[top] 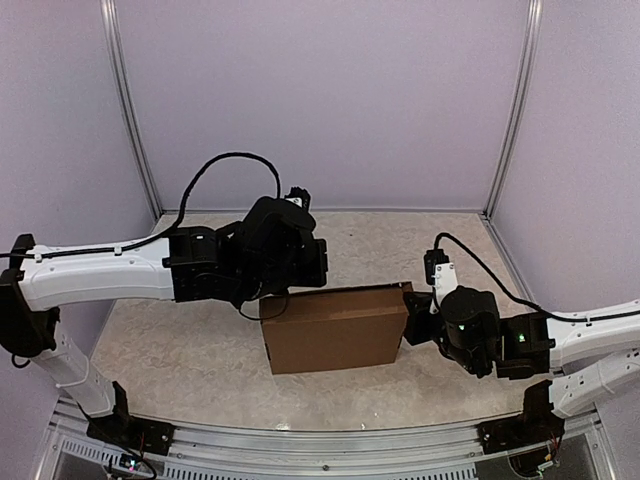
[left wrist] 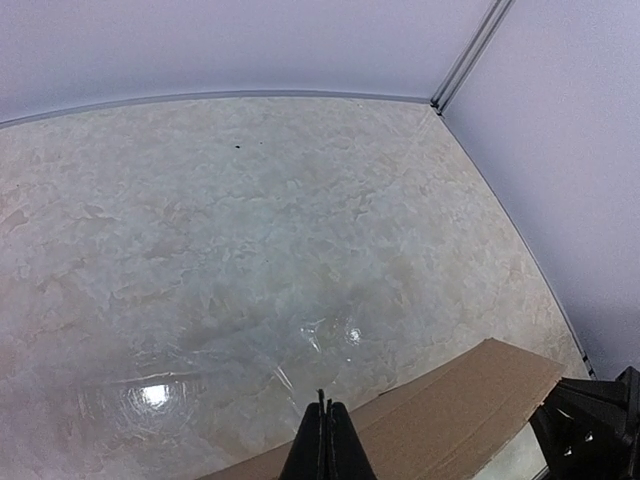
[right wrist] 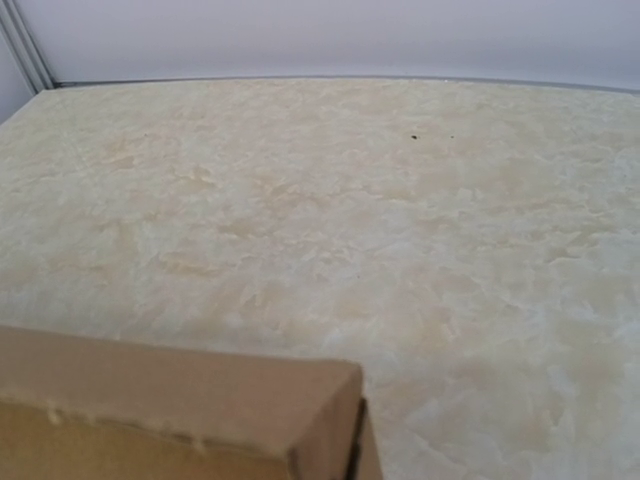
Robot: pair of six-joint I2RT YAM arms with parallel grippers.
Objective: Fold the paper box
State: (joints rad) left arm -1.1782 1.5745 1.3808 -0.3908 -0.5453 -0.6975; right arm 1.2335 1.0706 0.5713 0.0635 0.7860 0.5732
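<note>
Tool L [left wrist: 323, 448]: fingers pressed together, tips over box's rear edge; can't tell if gripping it.
Box [top: 335, 328]: brown cardboard, folded into closed shape, sits on bench [top: 170, 340], near front-centre, btwn both arms.
Tool R [top: 414, 303]: shut, at box's right end by top corner; fingers hidden, hold unclear.

The box [top: 335, 330] blocks mid-table; the left arm [top: 250, 260] crowds its rear left corner, the right arm [top: 470, 330] its right end; the table [top: 400, 245] behind lies open to the walls [top: 320, 100]; a strip in front is free too.
</note>
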